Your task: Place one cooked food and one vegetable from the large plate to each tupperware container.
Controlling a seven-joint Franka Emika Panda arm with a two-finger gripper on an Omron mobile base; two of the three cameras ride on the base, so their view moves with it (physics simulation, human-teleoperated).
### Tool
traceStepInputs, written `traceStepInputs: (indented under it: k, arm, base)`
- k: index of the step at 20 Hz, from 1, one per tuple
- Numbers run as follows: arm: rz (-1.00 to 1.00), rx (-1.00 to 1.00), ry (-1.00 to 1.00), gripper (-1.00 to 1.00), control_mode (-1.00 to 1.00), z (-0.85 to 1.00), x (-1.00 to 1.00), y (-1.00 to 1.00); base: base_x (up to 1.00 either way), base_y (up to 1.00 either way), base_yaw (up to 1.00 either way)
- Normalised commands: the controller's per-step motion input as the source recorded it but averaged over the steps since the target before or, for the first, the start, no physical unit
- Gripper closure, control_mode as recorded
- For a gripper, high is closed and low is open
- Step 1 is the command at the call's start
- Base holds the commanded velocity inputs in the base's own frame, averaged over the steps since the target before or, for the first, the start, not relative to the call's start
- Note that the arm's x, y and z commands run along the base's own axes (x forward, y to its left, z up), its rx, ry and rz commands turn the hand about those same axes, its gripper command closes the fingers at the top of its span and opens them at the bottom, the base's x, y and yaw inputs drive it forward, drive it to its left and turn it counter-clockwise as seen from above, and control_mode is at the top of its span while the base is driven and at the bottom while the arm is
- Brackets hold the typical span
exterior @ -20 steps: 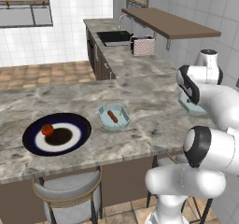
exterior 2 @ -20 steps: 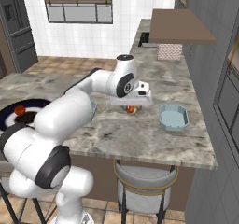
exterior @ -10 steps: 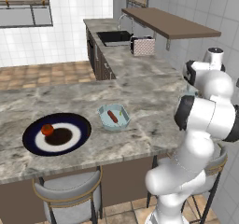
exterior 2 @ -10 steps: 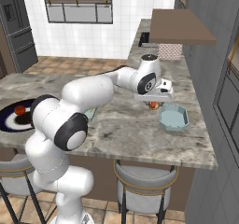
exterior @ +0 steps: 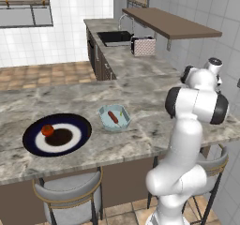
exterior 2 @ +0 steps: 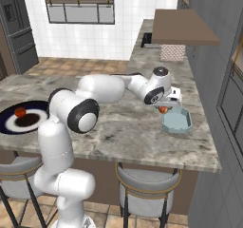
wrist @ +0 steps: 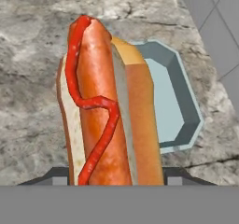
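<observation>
- Gripper (exterior 2: pixel 163 109) clamps hot dog (wrist: pixel 107 111) in bun, red sauce squiggle on top.
- Empty tupperware container (exterior 2: pixel 176 121) on desk (exterior 2: pixel 123 132) just beyond and below gripper.
- Second container (exterior: pixel 114 117) w/ bare sausage (exterior: pixel 113 116), well away from gripper.
- Large plate (exterior: pixel 57 133) w/ red tomato (exterior: pixel 47 130) farther still.

White-tiled walls with a window (exterior 2: pixel 79 4) at upper left, terracotta tile floor (exterior: pixel 44 73), grey-veined marble counter (exterior 2: pixel 123 127) across mid-frame, brown shelf (exterior: pixel 168 22) at upper right, sink (exterior: pixel 114 37) behind, grey-cushioned stools (exterior 2: pixel 148 182) below.
</observation>
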Motion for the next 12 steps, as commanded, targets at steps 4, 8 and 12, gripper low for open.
traceStepInputs:
  k: [4, 8, 12]
  arm:
    - [0.14, 0.00, -0.05, 1.00, -1.00, -0.39, 0.76, -0.42]
    - [0.20, 0.00, -0.04, 1.00, -1.00, -0.16, 0.43, -0.26]
    - [0.25, 0.00, 0.00, 1.00, -1.00, -0.04, -0.03, -0.27]
  base:
    - [0.00, 0.00, 0.00]
    - [0.00, 0.00, 0.00]
    - [0.00, 0.00, 0.00]
